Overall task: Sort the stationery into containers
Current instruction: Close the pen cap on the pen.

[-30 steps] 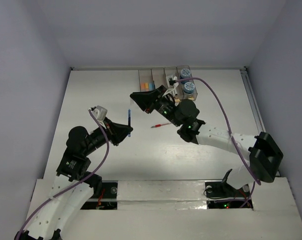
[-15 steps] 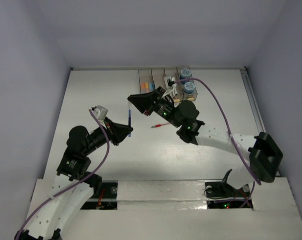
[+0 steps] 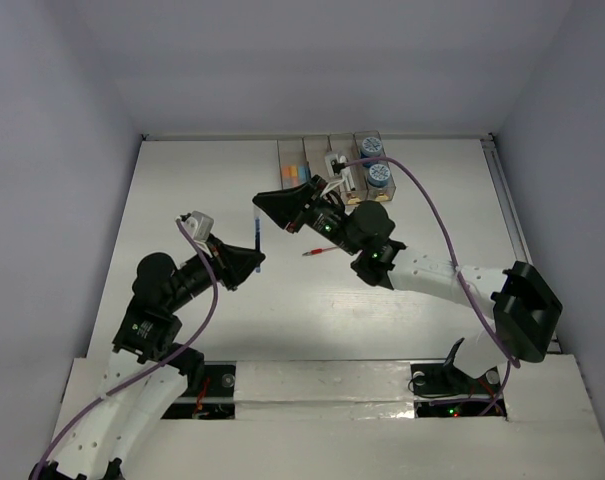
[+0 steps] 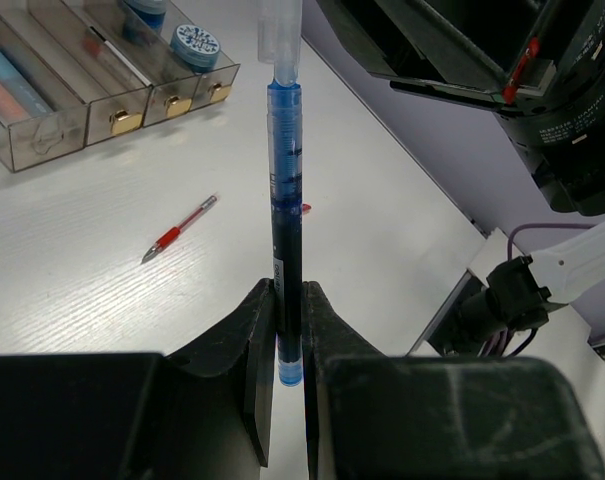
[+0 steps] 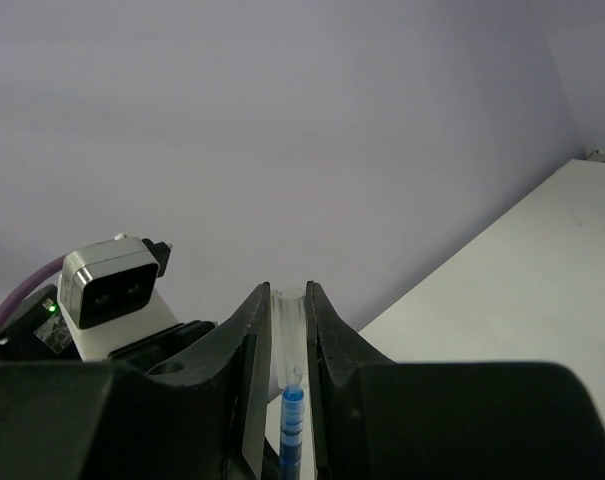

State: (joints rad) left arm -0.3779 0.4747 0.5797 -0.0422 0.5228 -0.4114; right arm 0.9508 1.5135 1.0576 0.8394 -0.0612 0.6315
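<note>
Between left claw (image 4: 287, 300) and right claw (image 5: 287, 295), slim translucent blue pen (image 4: 285, 200)

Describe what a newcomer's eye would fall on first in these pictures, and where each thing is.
The eye goes first to the blue pen held above the middle of the table, the left tool clamped on its barrel and the right tool closed on its clear cap. Next come the red pen lying alone just right of it, and the row of containers at the far edge.
</note>
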